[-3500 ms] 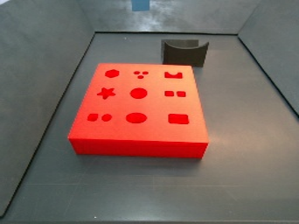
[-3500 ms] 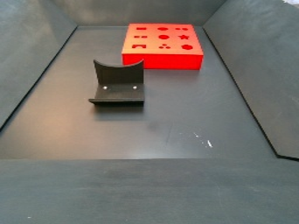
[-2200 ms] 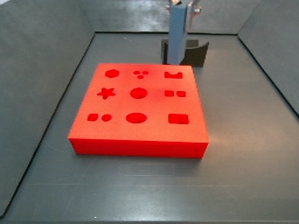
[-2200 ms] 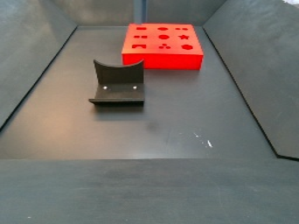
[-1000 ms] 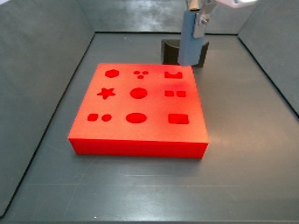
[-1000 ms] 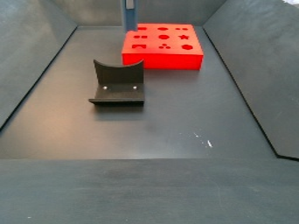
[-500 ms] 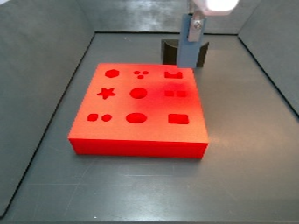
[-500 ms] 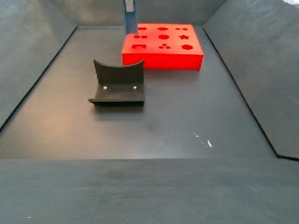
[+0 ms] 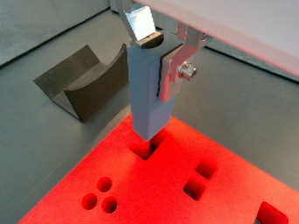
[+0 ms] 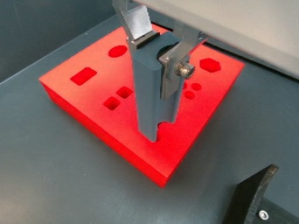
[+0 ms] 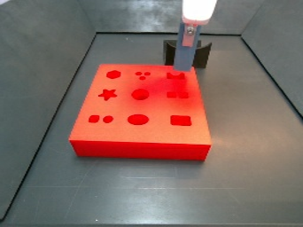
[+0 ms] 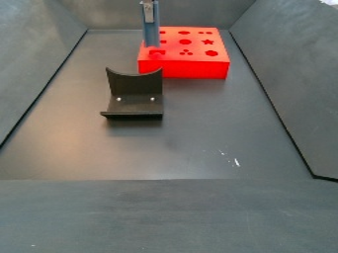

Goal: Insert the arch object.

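My gripper (image 9: 158,59) is shut on the blue-grey arch object (image 9: 149,92) and holds it upright, one silver finger (image 9: 173,74) flat on its side. Its lower end stands right at the arch-shaped hole (image 9: 142,150) in the red block (image 9: 152,188); I cannot tell whether it has entered. In the other wrist view my gripper (image 10: 158,54) holds the arch object (image 10: 152,101) over the red block (image 10: 87,96). In the side views the arch object (image 11: 185,53) (image 12: 148,25) hangs at the block's edge (image 11: 142,124) (image 12: 185,67).
The red block has several other shaped holes. The dark fixture (image 9: 82,83) stands on the floor beside the block; it also shows in the other views (image 10: 263,206) (image 11: 201,55) (image 12: 132,94). Grey walls ring the dark floor.
My gripper has come down with the arch object, from above the fixture area to the arch-shaped hole at the block's edge. The block and fixture have not moved.
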### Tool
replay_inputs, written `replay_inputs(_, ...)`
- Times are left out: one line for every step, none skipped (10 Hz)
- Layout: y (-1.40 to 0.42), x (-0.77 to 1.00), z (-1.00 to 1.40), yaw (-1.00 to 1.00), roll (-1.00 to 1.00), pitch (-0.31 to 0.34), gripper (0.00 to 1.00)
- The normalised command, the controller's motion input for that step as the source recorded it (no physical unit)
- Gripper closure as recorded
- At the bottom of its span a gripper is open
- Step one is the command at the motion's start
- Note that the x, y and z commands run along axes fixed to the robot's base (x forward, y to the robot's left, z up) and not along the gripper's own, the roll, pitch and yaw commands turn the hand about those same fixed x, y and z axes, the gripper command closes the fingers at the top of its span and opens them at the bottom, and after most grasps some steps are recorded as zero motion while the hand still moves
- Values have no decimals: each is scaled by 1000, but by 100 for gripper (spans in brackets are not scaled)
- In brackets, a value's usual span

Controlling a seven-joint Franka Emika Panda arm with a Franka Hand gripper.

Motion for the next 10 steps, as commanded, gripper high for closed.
replay_inputs(-120,0,-97,0,83,29,100)
replay_inputs(-54,0,-134,0,9,0,100)
replay_inputs(0,0,-191,0,-4,0,100)
replay_inputs(0,0,-151,17,-57,-24,100)
replay_inputs(57,0,-51,103,-119,-57,100)
replay_inputs(20,-14,0,154,-139,-123,100)
replay_inputs(23,-40,0,194,-167,-167,100)
replay_inputs(6,-29,0,214,-167,-184,100)
replay_inputs(0,-31,-54,231,-154,-199,100)
replay_inputs(6,-69,-40,140,-50,-117,100)
